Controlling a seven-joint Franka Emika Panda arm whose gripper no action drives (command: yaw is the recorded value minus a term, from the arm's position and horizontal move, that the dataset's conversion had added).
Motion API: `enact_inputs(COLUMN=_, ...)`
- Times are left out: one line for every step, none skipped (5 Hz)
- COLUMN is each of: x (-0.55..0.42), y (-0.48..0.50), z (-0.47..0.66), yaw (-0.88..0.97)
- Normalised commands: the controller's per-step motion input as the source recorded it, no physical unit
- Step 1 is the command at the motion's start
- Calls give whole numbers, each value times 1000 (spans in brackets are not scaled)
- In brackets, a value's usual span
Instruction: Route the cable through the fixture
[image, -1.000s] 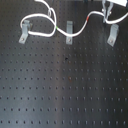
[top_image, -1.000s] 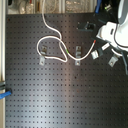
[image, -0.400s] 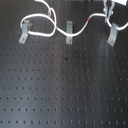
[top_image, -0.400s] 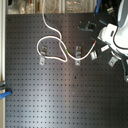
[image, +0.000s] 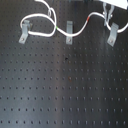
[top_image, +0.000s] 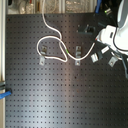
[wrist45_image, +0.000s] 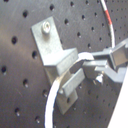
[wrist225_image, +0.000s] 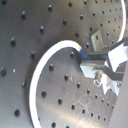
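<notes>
the cable (image: 50, 31) lies on the black pegboard (image: 60, 85). it loops by the clip (image: 23, 33) at the first exterior view's left, dips through the middle clip (image: 69, 32), then climbs past its red band (image: 90, 18) toward the gripper (image: 107, 15) at the top right corner. the third clip, the fixture (image: 113, 34), stands just under the gripper w/ the cord already in it, as far as that view shows.

in the second exterior view the cable (top_image: 55, 47) runs the same way: loop, green band (top_image: 67, 50), middle clip (top_image: 78, 56), then up to the white arm (top_image: 117, 37).

in the second wrist view the fingertips sit pinched onto the white cord, gripper (wrist45_image: 92, 67) right against the fixture (wrist45_image: 57, 57). held close to the end prob so the slack could be steered into the hook. first wrist view shows the cable (wrist225_image: 42, 65) arcing away from the gripper (wrist225_image: 92, 62) over bare board.

judgement: two clips done, last one has the cord in too, behind the hooked top.
</notes>
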Motion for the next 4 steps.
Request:
enact_inputs(x=0, y=1, z=71, yaw=-877)
enact_inputs(x=0, y=1, z=36, yaw=-903)
enact_inputs(x=0, y=0, z=19, yaw=-906)
enact_inputs(x=0, y=0, z=17, yaw=-906)
